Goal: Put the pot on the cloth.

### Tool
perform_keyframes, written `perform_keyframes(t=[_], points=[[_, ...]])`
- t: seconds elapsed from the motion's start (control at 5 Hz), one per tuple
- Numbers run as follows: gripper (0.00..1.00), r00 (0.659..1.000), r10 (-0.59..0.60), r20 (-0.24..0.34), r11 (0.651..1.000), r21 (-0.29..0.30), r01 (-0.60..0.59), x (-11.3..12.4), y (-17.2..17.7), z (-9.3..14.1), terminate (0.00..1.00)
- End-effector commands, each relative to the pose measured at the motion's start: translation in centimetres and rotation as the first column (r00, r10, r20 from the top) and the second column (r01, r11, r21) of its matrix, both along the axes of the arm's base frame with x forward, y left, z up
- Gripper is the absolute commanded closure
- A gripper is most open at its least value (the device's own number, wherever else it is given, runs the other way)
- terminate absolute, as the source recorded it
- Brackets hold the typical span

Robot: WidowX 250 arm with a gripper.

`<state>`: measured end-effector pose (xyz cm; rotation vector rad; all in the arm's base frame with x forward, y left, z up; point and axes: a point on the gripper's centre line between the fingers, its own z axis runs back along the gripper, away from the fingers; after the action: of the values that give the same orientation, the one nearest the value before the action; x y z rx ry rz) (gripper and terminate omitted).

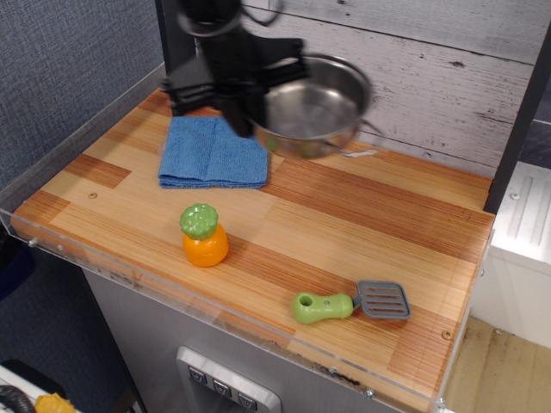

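Note:
The shiny steel pot (314, 107) hangs in the air above the back of the table, tilted, just right of the cloth. My black gripper (245, 103) is shut on the pot's left rim; the view is motion-blurred. A wire loop handle (362, 153) sticks out at the pot's lower right. The folded blue cloth (213, 153) lies flat at the back left of the table, its right edge under the gripper and the pot's left rim.
An orange toy fruit with a green top (203, 234) stands in front of the cloth. A green-handled grey slotted spatula (353, 302) lies near the front right. A dark post (176, 95) stands behind the cloth. A clear rim (172, 288) edges the table.

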<state>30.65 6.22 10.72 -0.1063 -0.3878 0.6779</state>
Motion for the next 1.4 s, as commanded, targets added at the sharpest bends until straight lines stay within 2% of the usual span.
perform_keyframes(t=[0.0, 0.2, 0.4, 0.6, 1.0, 1.2], points=[[1.0, 0.999, 0.041, -0.008, 0.997, 0.066, -0.041, 2.2, 6.2, -0.6, 0.0], [1.0, 0.994, 0.106, -0.013, 0.993, 0.062, -0.105, 2.3, 9.7, -2.0, 0.0], [1.0, 0.992, 0.12, -0.044, 0.99, 0.083, -0.116, 3.0, 11.4, -3.3, 0.0], [1.0, 0.991, 0.112, -0.077, 0.99, 0.094, -0.104, 3.0, 12.1, -4.6, 0.0], [1.0, 0.99, 0.095, -0.105, 0.994, 0.059, -0.089, 3.0, 10.1, -6.3, 0.0], [0.0, 0.991, 0.084, -0.103, 0.996, 0.025, -0.082, 2.6, 9.4, -6.4, 0.0]])
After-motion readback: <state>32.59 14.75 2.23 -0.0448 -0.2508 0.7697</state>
